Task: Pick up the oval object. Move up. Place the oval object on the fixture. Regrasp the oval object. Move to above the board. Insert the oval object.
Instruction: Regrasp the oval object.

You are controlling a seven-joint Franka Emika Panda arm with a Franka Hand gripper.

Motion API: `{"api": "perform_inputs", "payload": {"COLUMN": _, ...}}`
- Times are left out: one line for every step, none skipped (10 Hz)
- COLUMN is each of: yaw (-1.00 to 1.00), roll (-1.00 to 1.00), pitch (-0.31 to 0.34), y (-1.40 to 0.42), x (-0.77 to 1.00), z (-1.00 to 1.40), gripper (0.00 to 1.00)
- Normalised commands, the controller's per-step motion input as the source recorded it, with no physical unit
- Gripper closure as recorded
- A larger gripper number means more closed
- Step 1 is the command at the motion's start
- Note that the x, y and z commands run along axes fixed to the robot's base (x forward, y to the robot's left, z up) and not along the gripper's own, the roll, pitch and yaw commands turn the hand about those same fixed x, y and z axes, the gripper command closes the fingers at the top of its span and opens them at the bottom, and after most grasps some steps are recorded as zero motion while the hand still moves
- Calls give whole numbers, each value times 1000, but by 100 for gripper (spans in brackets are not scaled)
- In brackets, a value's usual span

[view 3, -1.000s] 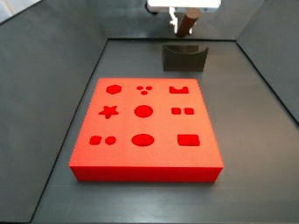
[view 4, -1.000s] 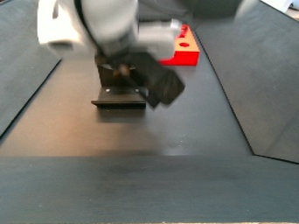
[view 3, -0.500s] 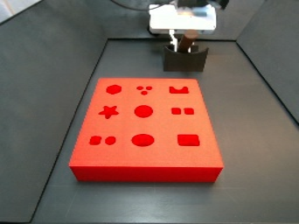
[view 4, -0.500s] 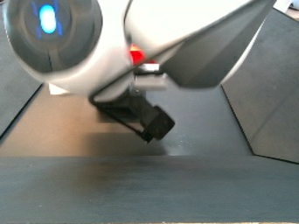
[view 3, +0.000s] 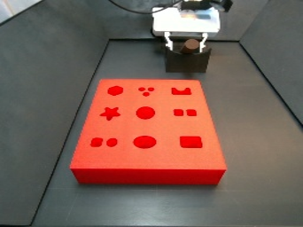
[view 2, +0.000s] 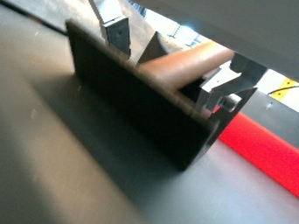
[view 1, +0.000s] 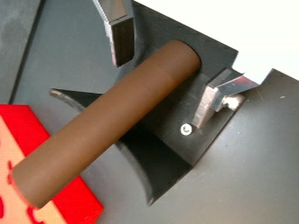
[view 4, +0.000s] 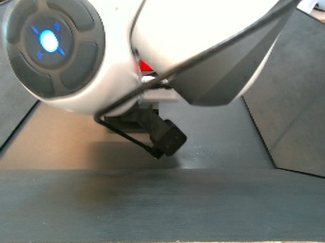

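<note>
The oval object (view 1: 117, 122), a brown rounded peg, lies in the notch of the dark fixture (view 1: 163, 162). It also shows in a wrist view (view 2: 187, 63) above the fixture's wall (view 2: 128, 105). My gripper (view 1: 167, 66) straddles the peg's end. Its fingers (view 1: 117, 31) stand on either side with a gap to the peg, so it is open. In a side view the gripper (view 3: 187, 40) sits right over the fixture (view 3: 187, 60), behind the red board (view 3: 148, 129). The peg is hidden in one side view.
The board with its shaped cut-outs lies in the middle of the dark floor, and a red corner of it shows in a wrist view (view 1: 35, 188). Dark walls enclose the floor. In a side view the arm's white body (view 4: 114, 47) fills much of the picture's upper half.
The gripper has come down from high above the fixture to right on it. The peg now rests in the notch, with the fingers apart from it.
</note>
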Motion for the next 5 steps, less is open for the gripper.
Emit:
{"api": "perform_inputs", "payload": {"yaw": -59, "roll": 15, "pitch": 64, "y": 2, "x": -3, "z": 1000, "gripper": 0}}
{"api": "perform_inputs", "payload": {"yaw": -48, "roll": 36, "pitch": 58, "y": 6, "x": -19, "z": 1000, "gripper": 0}}
{"api": "perform_inputs", "payload": {"yaw": -48, "roll": 49, "pitch": 49, "y": 1, "x": -27, "z": 1000, "gripper": 0}}
{"api": "perform_inputs", "payload": {"yaw": -45, "roll": 60, "pitch": 33, "y": 1, "x": -41, "z": 1000, "gripper": 0}}
{"api": "perform_inputs", "payload": {"yaw": -42, "roll": 61, "pitch": 32, "y": 1, "x": -43, "z": 857, "gripper": 0}}
